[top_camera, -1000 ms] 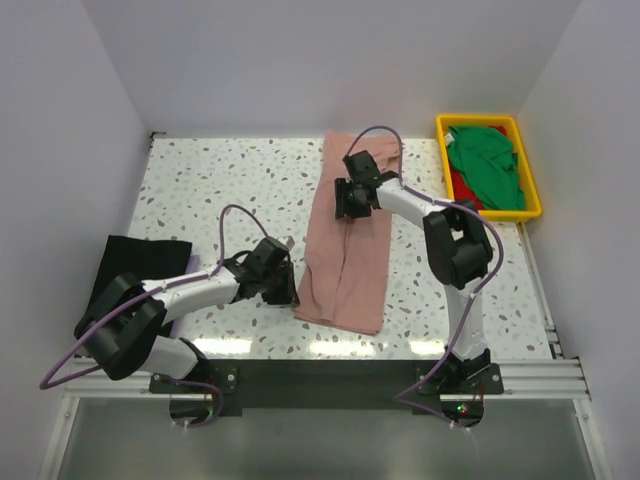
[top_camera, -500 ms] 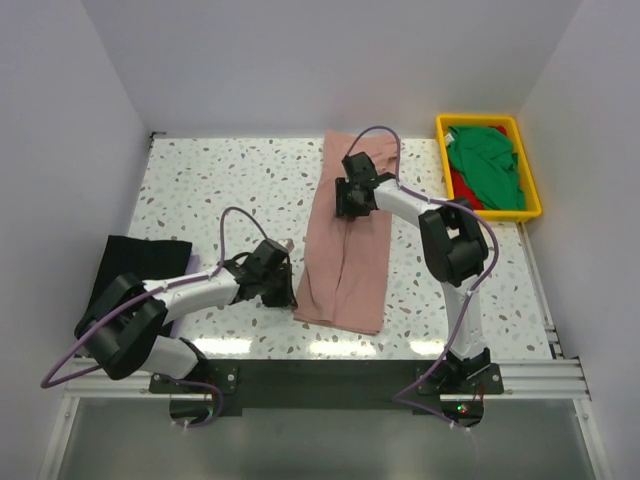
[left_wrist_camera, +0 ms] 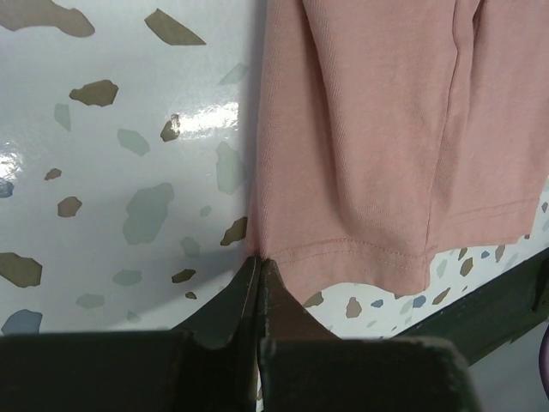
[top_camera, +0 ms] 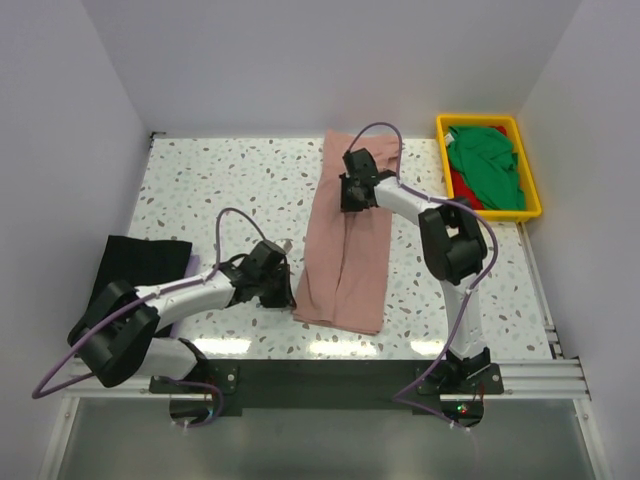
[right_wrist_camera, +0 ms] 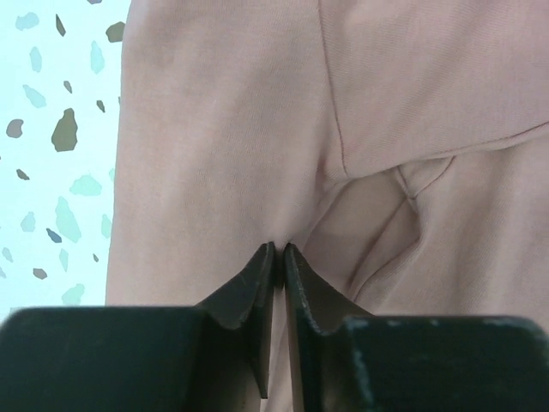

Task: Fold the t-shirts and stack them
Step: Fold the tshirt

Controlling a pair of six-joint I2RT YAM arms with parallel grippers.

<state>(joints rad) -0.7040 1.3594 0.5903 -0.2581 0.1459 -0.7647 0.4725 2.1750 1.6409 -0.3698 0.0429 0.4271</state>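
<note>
Pinches pink t-shirt (top_camera: 352, 262), spread flat left of yellow tray (top_camera: 533, 186), at hem corner farthest from tray with left gripper (left_wrist_camera: 258, 264) clamped; nips cloth level with tray with right gripper (right_wrist_camera: 279, 251) closed on fold; likely handles soft, limp, light; best taken at corners.

t-shirt (top_camera: 350, 250) mid-table, tray (top_camera: 478, 119) far right (shirts (top_camera: 487, 165) inside)

L arm (top_camera: 190, 290) low, reaching right, L hand (left_wrist_camera: 259, 262) closed tight; R arm (top_camera: 455, 248) stretched fwd, R hand (right_wrist_camera: 279, 251) pinched nearly closed.
</note>
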